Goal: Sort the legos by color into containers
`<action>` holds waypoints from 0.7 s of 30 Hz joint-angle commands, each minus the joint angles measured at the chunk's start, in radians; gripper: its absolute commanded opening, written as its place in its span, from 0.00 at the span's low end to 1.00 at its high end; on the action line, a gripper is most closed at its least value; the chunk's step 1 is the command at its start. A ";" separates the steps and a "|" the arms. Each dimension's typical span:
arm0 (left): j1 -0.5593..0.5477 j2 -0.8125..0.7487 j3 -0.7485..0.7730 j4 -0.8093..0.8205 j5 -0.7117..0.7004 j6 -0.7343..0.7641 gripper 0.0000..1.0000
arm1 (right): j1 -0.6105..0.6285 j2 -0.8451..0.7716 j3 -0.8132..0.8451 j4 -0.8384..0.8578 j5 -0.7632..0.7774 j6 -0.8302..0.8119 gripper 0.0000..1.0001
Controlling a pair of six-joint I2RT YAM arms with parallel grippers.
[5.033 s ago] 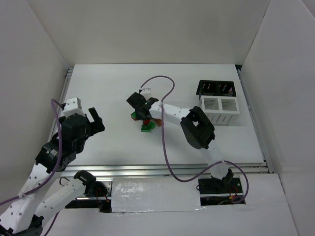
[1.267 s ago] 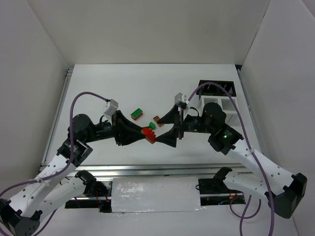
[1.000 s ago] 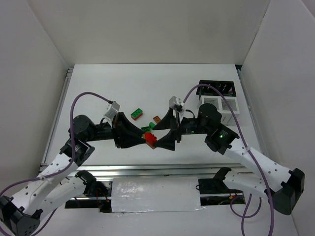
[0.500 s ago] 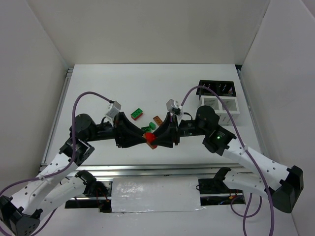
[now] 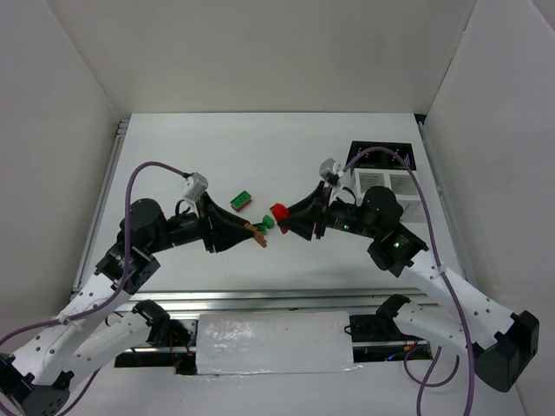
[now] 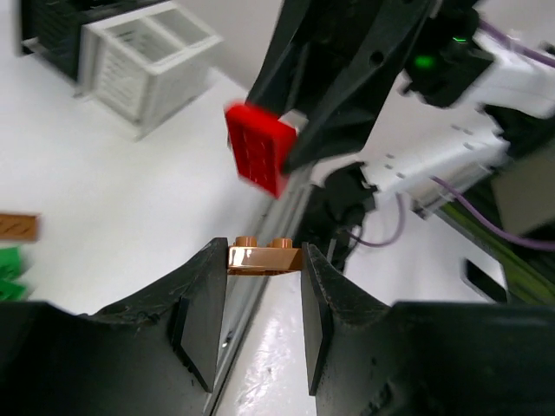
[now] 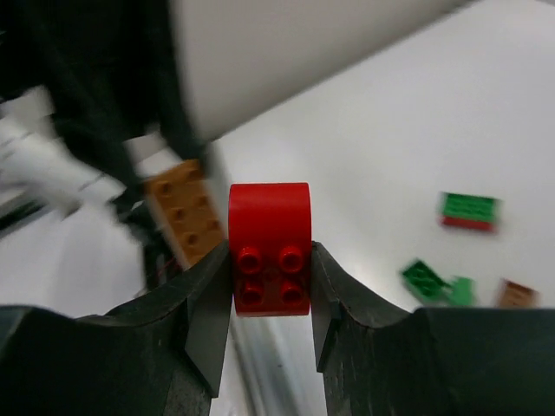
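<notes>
Left wrist view: the left claw pinches an orange-brown brick by its long sides, right at the tips, so I judge it could slip. The right claw clamps a red brick. Both bricks hang over the middle of the worktop, and a dropped one might scatter the loose pieces below.

- Held bricks: two
- Green-on-red stack: one
- Green bricks: two
- Brown brick: one
- Black container: one
- White container: one, near the right edge
</notes>
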 commanded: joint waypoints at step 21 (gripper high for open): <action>0.001 -0.093 0.147 -0.596 -0.709 0.174 0.00 | -0.787 0.739 0.686 -0.583 0.978 0.201 0.00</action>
